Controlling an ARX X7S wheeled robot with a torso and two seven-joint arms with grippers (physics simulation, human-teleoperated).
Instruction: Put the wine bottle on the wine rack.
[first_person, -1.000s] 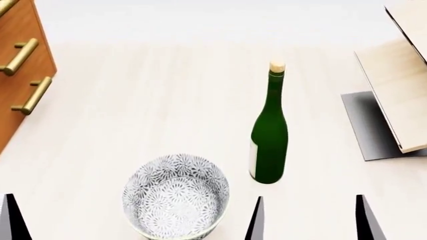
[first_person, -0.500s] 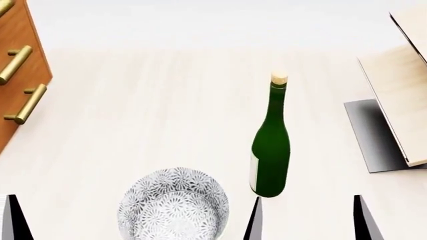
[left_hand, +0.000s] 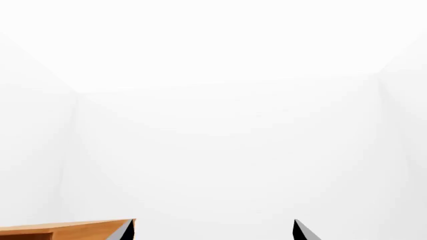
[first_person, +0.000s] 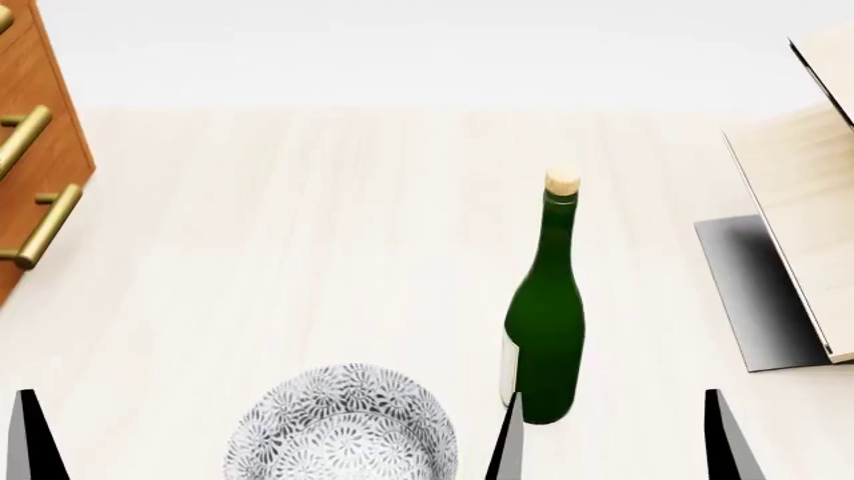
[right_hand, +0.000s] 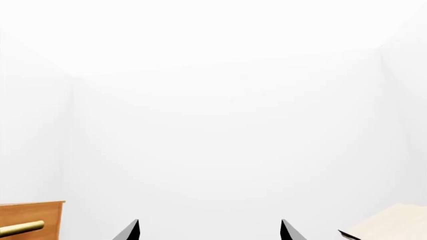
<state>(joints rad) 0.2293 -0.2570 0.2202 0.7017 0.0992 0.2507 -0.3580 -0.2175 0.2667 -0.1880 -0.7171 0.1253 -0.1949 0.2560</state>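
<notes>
Bottle (first_person: 545, 330) upright on worktop (first_person: 294, 250), left of rack (first_person: 801, 230), lower in head view than a second ago as view shifts; right tool (first_person: 607, 440) spread wide, empty; left tool (left_hand: 213, 231) likewise.

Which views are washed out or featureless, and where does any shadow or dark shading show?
Both wrist views are almost wholly blank white, with only dark claw fingertips and slivers of the cabinet at the frame edge. The head view is evenly lit and sharp: the wine bottle casts no clear shadow, while the wine rack shows dark shading on its grey base.
</notes>
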